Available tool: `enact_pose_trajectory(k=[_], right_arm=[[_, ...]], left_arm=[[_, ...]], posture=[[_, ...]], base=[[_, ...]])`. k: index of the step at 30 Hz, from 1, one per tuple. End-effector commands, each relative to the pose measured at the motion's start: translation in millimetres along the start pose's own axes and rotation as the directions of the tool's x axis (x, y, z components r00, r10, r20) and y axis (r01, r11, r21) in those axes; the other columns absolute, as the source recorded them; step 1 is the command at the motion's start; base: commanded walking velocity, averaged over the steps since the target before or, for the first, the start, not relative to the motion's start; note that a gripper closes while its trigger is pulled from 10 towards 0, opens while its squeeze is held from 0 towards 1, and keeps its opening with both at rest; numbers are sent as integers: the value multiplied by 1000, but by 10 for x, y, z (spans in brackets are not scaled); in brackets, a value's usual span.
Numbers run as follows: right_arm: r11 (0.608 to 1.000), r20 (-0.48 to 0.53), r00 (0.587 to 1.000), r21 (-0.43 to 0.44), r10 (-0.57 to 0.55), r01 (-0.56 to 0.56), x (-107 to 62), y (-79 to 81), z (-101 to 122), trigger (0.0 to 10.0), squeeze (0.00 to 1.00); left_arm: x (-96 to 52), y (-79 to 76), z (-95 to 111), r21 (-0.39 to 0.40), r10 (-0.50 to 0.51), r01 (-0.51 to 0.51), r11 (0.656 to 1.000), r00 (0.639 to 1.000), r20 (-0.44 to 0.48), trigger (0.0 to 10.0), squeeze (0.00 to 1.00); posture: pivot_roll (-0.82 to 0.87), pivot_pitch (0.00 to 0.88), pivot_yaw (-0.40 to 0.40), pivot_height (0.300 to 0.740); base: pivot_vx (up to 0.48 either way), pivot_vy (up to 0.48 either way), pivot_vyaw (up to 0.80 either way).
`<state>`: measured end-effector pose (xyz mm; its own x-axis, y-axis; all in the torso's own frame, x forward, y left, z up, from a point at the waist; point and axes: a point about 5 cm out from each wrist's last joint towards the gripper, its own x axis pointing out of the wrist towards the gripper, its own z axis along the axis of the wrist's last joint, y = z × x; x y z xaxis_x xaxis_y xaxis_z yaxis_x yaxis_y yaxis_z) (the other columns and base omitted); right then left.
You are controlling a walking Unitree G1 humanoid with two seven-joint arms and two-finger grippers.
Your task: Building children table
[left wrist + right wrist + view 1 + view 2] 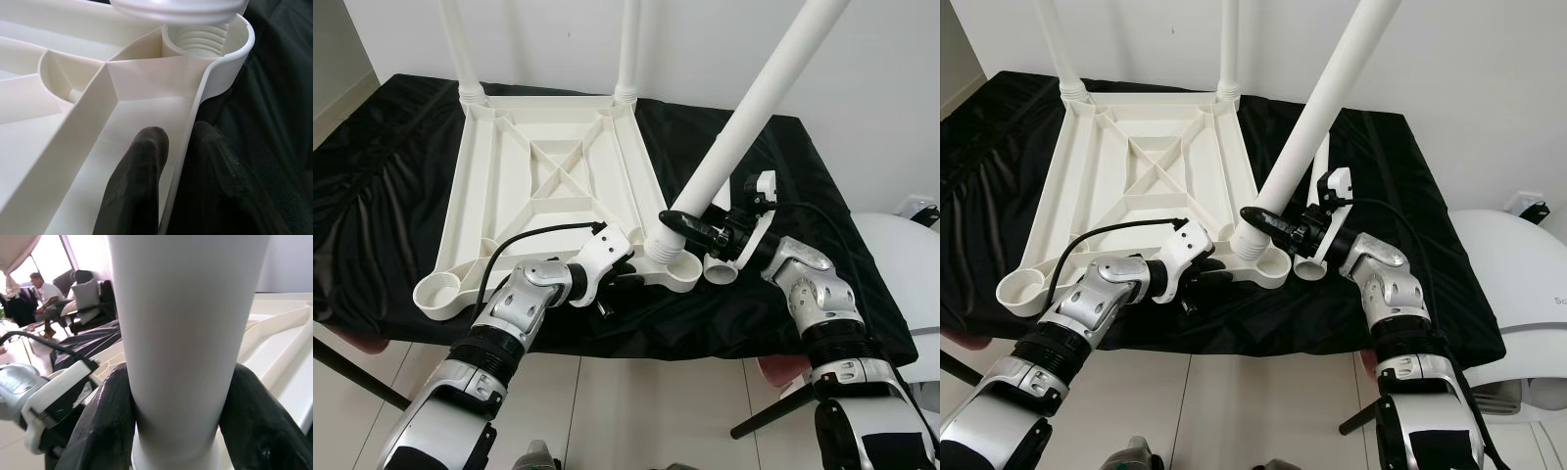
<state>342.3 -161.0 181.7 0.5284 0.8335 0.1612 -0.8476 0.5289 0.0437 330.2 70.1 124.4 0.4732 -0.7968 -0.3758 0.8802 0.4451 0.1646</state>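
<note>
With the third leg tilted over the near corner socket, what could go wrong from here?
1. The leg leans well off vertical over the threaded socket, so it may cross-thread or jam rather than seat.
2. The right hand grips the leg only near its base; the long upper part could lever it loose.
3. The left hand pinches just the thin rim of the tabletop, which may slide on the black cloth under turning.

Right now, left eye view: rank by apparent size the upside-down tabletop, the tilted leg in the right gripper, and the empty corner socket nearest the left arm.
1. Upside-down tabletop, clearly largest.
2. Tilted leg, held by the right gripper with jaws shut on its lower end; its top runs out of frame, so its full length is unsure.
3. Empty corner socket, smallest.
</note>
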Motion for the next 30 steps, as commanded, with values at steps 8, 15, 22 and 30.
enact_pose_trajectory(k=[8, 15, 22, 30], right_arm=[[998, 11, 999, -40, -44, 45, -20, -75, 44, 10000, 0], [997, 4, 998, -60, -57, 57, -21, -111, 53, 10000, 0], [994, -19, 998, -84, -67, 66, -37, -169, 76, 10000, 0], [995, -77, 997, -103, -20, 12, -26, -196, 89, 10000, 0]], left_arm=[[-22, 26, 145, 8, -8, 8, 1000, 999, 49, 10000, 1000], [-123, 11, 209, 85, -65, 62, 994, 997, 35, 10000, 0], [-258, 68, 528, 66, -83, 73, 995, 982, 169, 10000, 0], [-453, 121, 1075, 54, -116, 103, 993, 922, 370, 10000, 0]], posture=[[19, 0, -30, 740], [21, 0, -32, 740], [25, 0, -35, 740], [40, 0, -45, 740]], base=[[0, 0, 0], [0, 0, 0], [0, 0, 0], [0, 0, 0]])
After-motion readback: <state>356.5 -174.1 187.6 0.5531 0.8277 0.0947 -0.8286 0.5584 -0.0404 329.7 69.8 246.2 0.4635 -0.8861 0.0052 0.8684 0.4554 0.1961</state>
